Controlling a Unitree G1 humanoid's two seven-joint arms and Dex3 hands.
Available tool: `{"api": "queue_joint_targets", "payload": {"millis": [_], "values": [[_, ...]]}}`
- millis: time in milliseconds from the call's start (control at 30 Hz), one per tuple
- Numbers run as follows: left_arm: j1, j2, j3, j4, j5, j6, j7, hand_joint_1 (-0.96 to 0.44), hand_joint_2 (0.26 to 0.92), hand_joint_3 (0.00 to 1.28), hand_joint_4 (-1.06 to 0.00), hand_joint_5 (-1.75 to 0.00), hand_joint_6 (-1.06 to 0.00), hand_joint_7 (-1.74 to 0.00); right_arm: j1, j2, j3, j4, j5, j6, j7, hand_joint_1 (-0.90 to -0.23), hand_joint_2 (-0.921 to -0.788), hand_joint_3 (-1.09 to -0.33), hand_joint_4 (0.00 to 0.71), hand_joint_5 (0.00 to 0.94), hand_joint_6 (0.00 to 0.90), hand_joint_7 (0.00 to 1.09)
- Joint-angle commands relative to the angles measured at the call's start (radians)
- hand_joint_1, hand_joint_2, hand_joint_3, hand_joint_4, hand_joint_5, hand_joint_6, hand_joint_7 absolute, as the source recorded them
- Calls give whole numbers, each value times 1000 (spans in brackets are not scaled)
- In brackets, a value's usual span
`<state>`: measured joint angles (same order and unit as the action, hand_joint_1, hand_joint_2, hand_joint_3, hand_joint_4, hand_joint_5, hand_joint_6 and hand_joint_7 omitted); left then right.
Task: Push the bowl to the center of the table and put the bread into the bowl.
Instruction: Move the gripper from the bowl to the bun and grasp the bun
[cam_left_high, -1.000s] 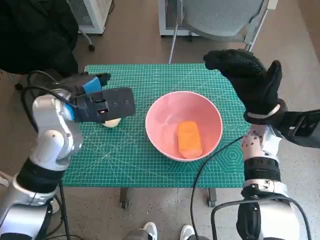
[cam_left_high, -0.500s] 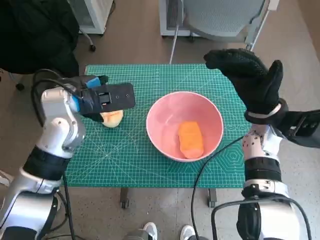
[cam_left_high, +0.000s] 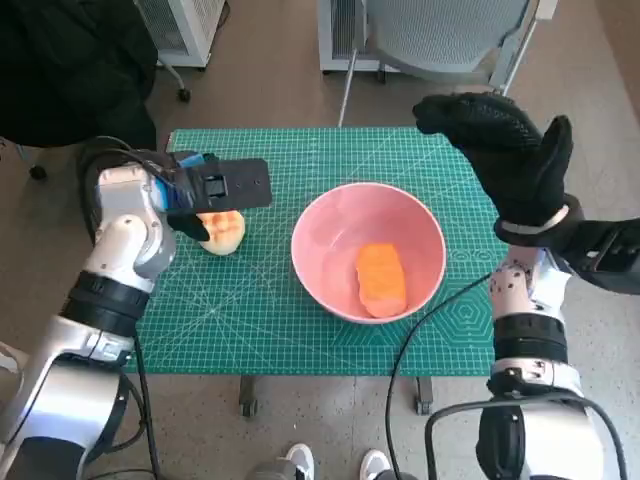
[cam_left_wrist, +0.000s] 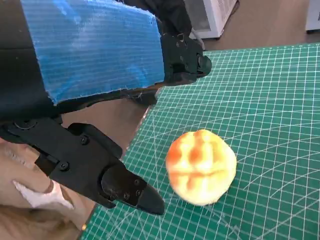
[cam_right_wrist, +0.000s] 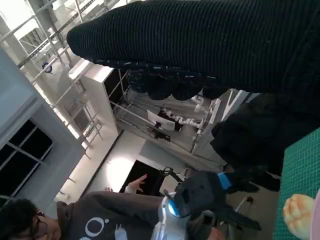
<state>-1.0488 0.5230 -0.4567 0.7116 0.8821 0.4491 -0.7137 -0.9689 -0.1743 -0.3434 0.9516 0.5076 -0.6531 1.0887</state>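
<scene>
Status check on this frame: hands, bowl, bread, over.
Left hand open beside the bread roll, no grip. Right hand open, raised off the mat. Pink bowl mid-mat, an orange piece inside. Nothing between roll and bowl.

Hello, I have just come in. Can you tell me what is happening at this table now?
A humanoid robot is working at a green mat. The pink bowl sits near the middle with an orange piece inside. The left hand hovers open over a round bread lying on the mat beside the bowl, not gripping it. The gloved right hand is raised, holding nothing.
</scene>
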Motion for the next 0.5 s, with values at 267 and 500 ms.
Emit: {"api": "queue_joint_targets", "payload": {"millis": [267,500], "values": [[-48,-46,-31,168,-43,-91,111,-309,702,0,-170,-1743,-145,-6,24,-9,10,-25,-12,16,-19,-659,-921,-711,174,0,256,5],[-70,-65,-53,264,-55,-136,124,-291,696,7,-121,-1746,-146,-2,34,-14,15,-46,-11,24,-28,-673,-921,-703,175,1,258,6]]}}
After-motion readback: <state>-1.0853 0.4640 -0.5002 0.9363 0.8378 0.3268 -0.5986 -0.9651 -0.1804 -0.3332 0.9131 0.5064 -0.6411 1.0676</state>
